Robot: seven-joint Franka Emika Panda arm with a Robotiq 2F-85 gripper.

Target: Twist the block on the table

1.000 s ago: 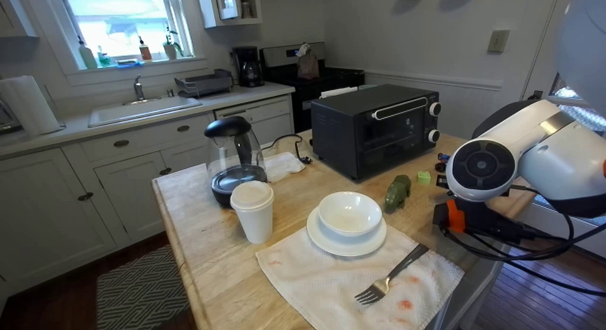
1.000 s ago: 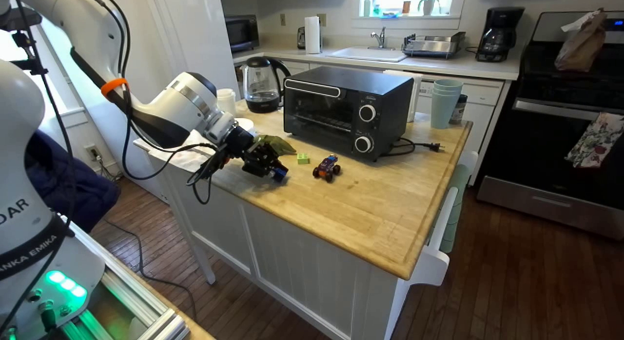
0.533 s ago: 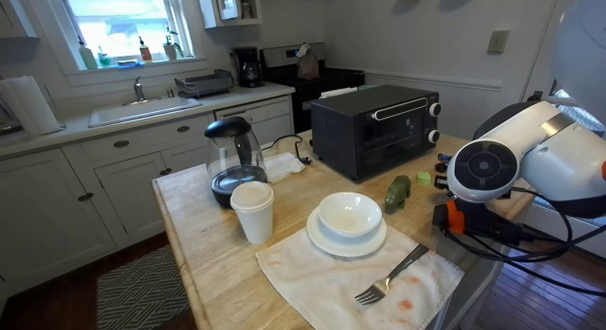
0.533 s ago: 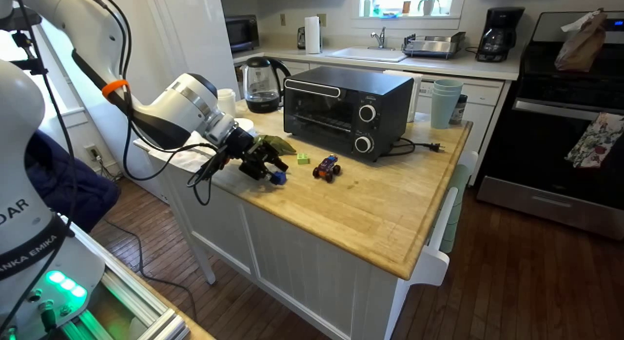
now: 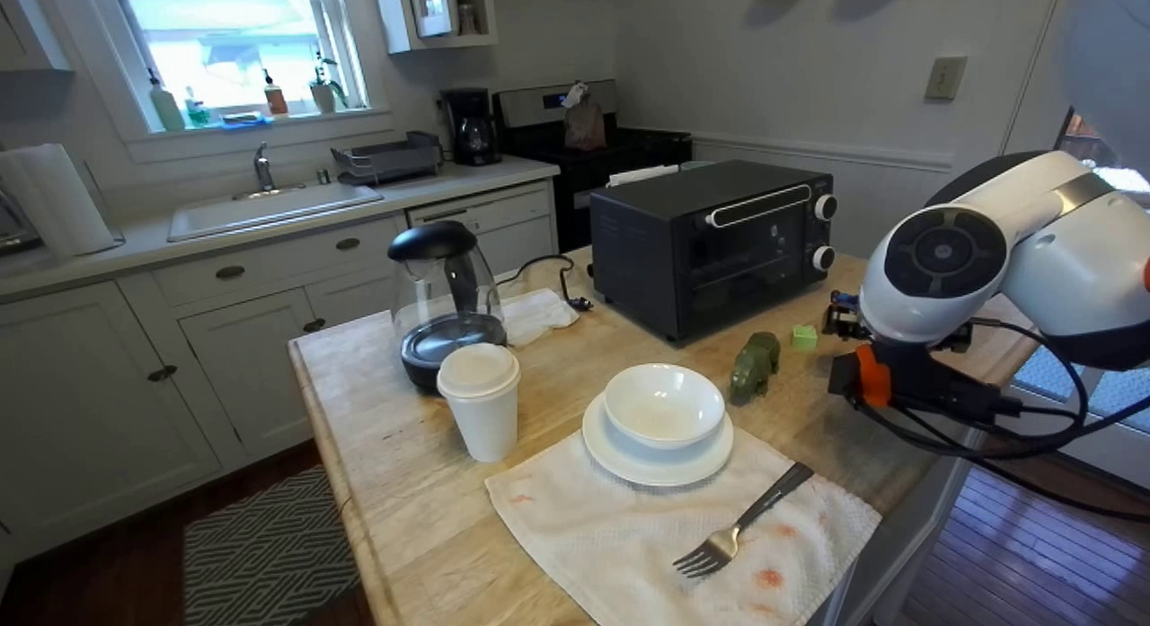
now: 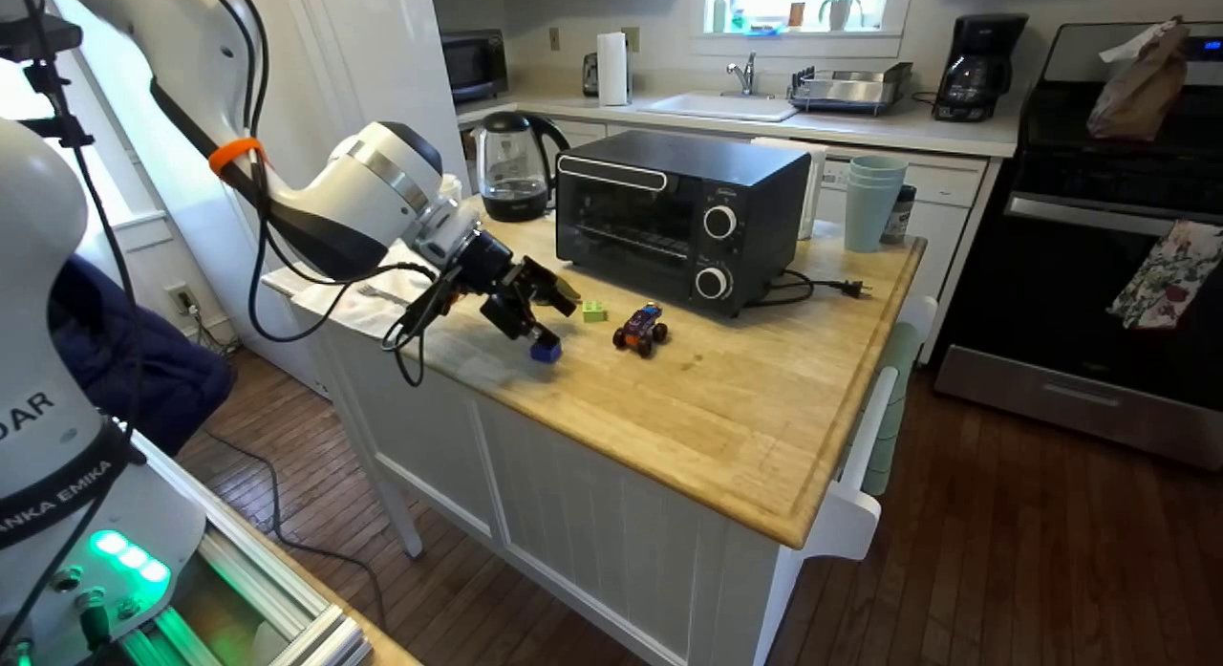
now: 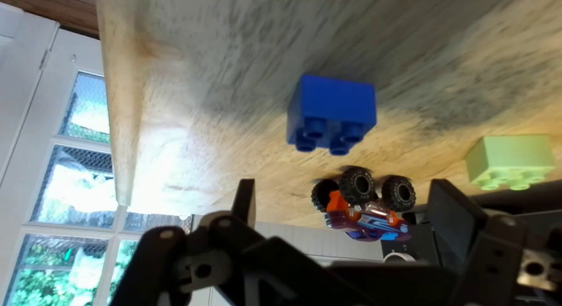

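Observation:
The block (image 7: 338, 99) is bright blue with round studs along one side. It rests on the wooden table (image 6: 726, 398), near the long edge on the robot's side. My gripper (image 6: 559, 320) hangs just above and behind the block (image 6: 546, 352), tilted downward, one fingertip very close to the block's top in that exterior view. Whether they touch cannot be told. In the wrist view the gripper (image 7: 344, 196) stands wide open, with nothing held between its fingers; the block lies beyond the fingertips. The arm hides the block in an exterior view.
A light green block (image 6: 593, 311) and a toy monster truck (image 6: 639, 329) sit close by. Behind them is a black toaster oven (image 6: 659, 222). A green animal figure (image 5: 755, 367), white bowl (image 5: 665, 406), fork (image 5: 741, 523), paper cup (image 5: 481, 401) and kettle (image 5: 449, 312) are also on the table.
The jaws were around the block a second ago. They have spread apart and let it go, and the arm has risen and drawn off a little. The block stays on the table.

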